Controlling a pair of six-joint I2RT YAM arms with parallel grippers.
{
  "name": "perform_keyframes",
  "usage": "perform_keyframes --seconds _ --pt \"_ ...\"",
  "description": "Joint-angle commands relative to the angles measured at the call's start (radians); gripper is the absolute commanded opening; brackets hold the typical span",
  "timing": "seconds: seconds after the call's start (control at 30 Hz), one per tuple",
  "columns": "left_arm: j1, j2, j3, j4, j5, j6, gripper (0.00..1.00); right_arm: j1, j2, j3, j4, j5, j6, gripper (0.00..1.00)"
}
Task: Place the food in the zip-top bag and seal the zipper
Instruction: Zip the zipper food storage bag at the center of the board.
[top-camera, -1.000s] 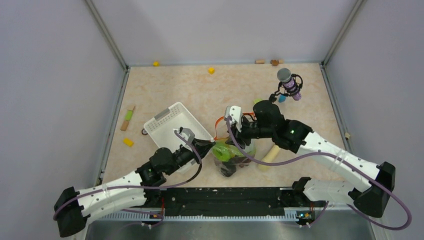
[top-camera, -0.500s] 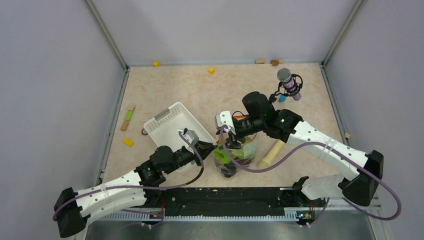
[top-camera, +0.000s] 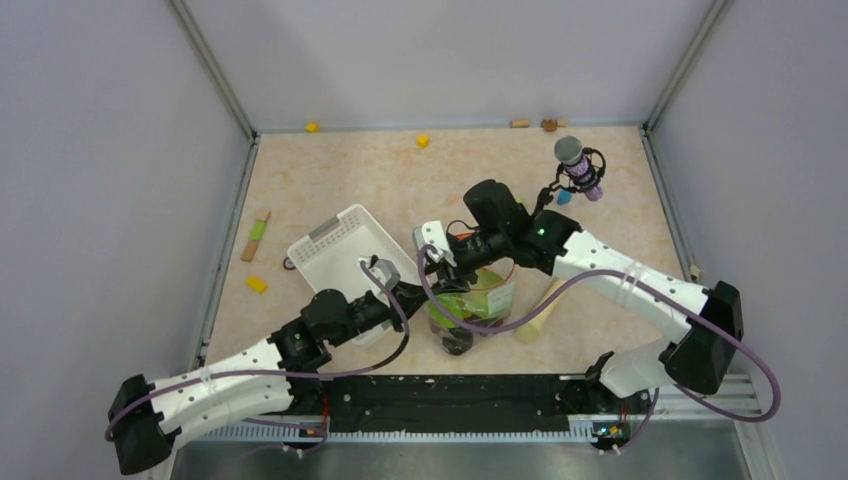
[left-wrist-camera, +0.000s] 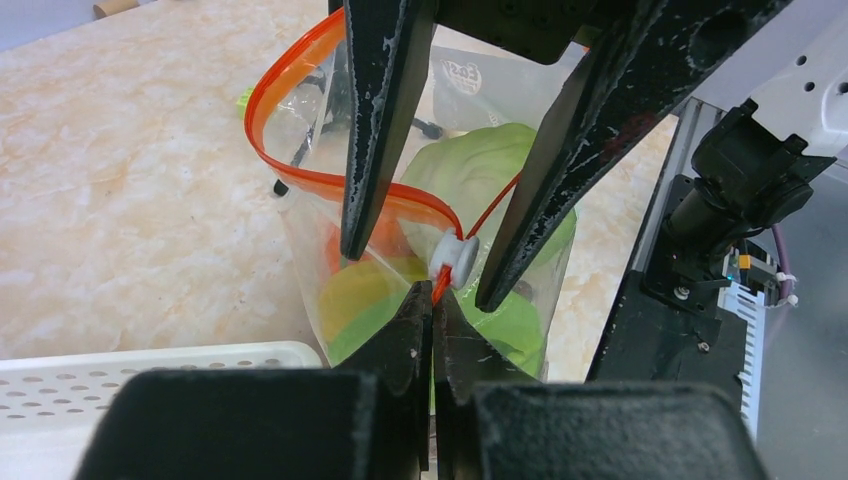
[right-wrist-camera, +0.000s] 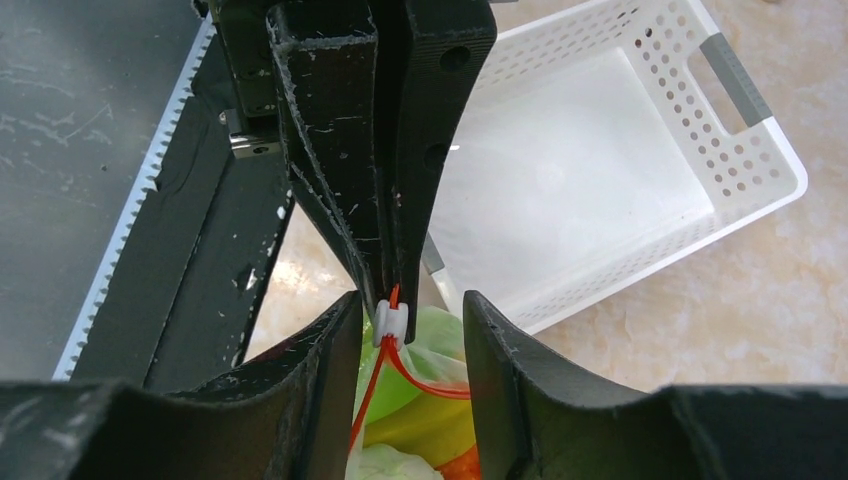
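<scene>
The clear zip-top bag (top-camera: 485, 297) stands near the table's front with the food (top-camera: 462, 304) inside: green and yellow pieces (left-wrist-camera: 480, 170) and some orange. Its red-orange zipper (left-wrist-camera: 255, 125) is closed only near the white slider (left-wrist-camera: 458, 258); beyond that the mouth gapes. My left gripper (top-camera: 415, 293) is shut on the zipper's end just below the slider (left-wrist-camera: 433, 295). My right gripper (top-camera: 440, 262) is open, its fingers (left-wrist-camera: 372, 130) straddling the slider without gripping it. In the right wrist view the slider (right-wrist-camera: 390, 322) sits between my fingertips (right-wrist-camera: 405, 335).
A white slotted basket (top-camera: 340, 245) lies left of the bag, close to my left arm. A beige wooden rod (top-camera: 538, 310) lies right of the bag. A microphone (top-camera: 578, 165) stands at the back right. Small yellow blocks (top-camera: 257, 284) lie at the left and back. The black rail (top-camera: 450, 395) runs along the front.
My right gripper has moved left along the bag's mouth to the end that my left gripper holds. The left arm has barely moved.
</scene>
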Motion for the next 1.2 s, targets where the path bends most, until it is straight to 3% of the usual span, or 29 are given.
perform_keyframes --seconds 0.0,0.27,0.47,1.17 --pt "0.002 -0.003 0.044 0.039 0.02 -0.002 0.0 0.015 0.007 0.054 0.003 -0.002 0.006 0.4" --pt "0.002 -0.005 0.036 0.036 0.009 -0.015 0.0 0.015 0.012 0.064 -0.031 0.047 0.025 0.21" --pt "0.001 -0.017 0.027 0.043 -0.002 -0.023 0.0 0.015 0.024 0.079 -0.061 0.054 0.023 0.0" --pt "0.001 -0.155 -0.051 -0.016 -0.163 -0.096 0.0 -0.014 -0.014 0.089 -0.146 0.305 -0.008 0.0"
